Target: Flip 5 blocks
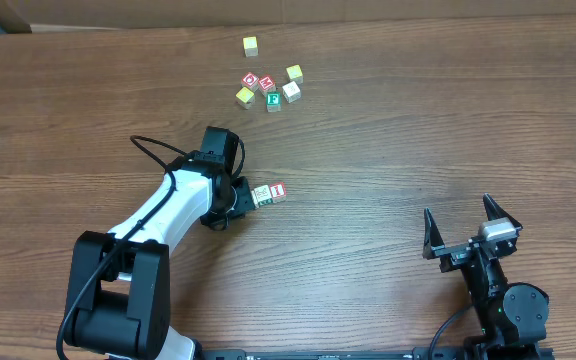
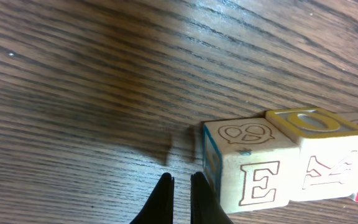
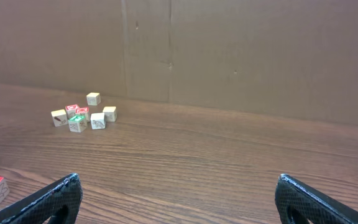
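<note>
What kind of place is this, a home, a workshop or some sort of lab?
Most likely a robot lab bench: the left arm and right arm are mounted at a wood-grain table, plain cardboard walls it off behind, and small alphabet blocks lie on it.

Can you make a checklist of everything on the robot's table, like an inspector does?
Surface: wooden table, no spills seen.
Job's things: green F block in the far cluster; red I block beside a pale block, next to the left gripper.
Clutter: yellow-topped cube alone; red-topped cubes in the cluster.
Grippers: left gripper shut, holding nothing; right gripper open, empty.
Cables: black cable looping over the left arm.
Surroundings: cardboard wall behind.
</note>
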Tool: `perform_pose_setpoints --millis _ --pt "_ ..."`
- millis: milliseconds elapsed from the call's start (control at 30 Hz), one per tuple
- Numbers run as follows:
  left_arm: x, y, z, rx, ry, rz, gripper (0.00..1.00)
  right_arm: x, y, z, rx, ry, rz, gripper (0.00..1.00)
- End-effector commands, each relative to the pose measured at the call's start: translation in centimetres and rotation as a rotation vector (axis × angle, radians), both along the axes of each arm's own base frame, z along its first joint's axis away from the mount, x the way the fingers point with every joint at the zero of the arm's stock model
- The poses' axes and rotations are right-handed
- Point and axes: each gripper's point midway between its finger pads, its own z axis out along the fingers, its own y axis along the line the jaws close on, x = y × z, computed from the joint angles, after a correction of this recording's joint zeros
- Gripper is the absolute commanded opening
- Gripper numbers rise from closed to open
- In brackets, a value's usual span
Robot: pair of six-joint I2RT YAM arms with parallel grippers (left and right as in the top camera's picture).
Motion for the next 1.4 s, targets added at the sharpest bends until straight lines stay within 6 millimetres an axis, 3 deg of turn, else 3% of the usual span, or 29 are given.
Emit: perform_pose_setpoints --millis 0,333,1367 --pt "-0.7 0.0 -0.6 0.018 0.026 -0.028 0.04 0.0 -0.1 -0.2 0.0 -0.001 -0.003 1.0" --pt "-2.7 -2.8 -0.2 -0.145 0.116 -0.05 0.04 0.0 -0.1 -0.2 -0.001 -0.001 -0.003 1.0" --pt "-0.7 -2.4 -0.6 -0.116 0.02 -0.051 0.04 0.0 -0.1 -0.2 0.0 -0.001 -0.003 1.0"
